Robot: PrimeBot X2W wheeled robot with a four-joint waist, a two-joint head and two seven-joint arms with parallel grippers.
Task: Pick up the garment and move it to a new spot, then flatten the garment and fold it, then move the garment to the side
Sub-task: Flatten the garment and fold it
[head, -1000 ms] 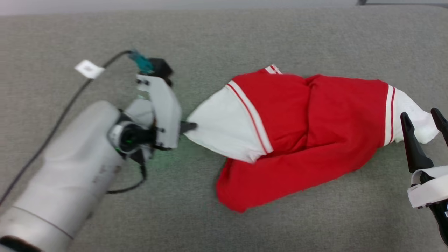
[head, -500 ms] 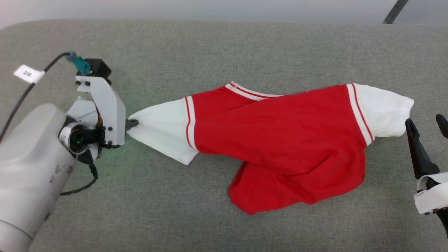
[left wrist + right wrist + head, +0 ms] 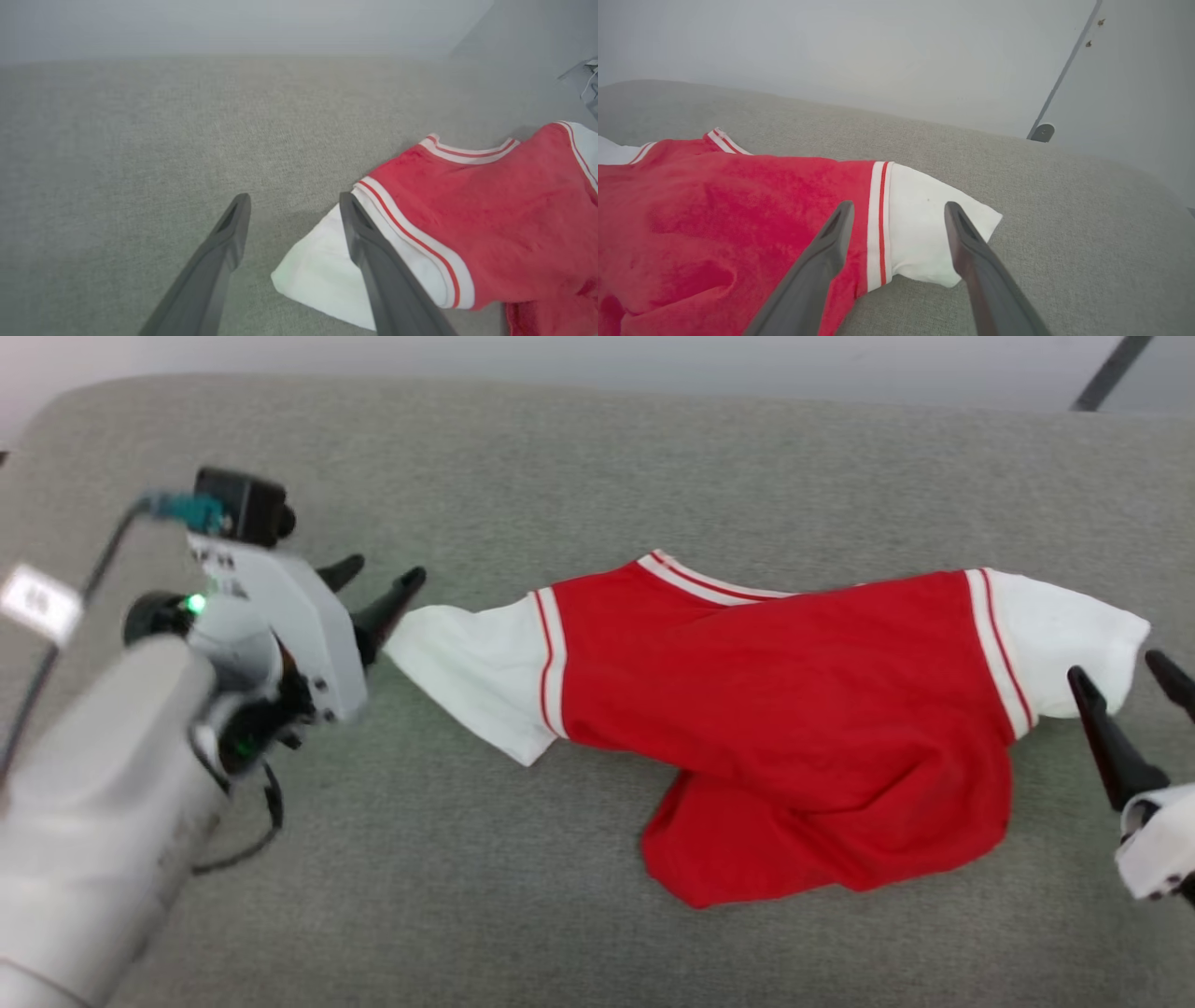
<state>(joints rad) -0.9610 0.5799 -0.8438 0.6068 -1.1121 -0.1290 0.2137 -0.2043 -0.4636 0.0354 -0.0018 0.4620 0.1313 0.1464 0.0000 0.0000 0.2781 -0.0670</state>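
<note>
My left tool (image 3: 383,571) and right tool (image 3: 1116,665) stand wide, empty, flanking the crumpled jersey (image 3: 784,681) on the grey surface (image 3: 597,476).

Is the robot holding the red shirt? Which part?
No, nothing is held. On the left gripper the jaws are open next to one white sleeve of the garment; on the right gripper they are open by the other sleeve.
</note>
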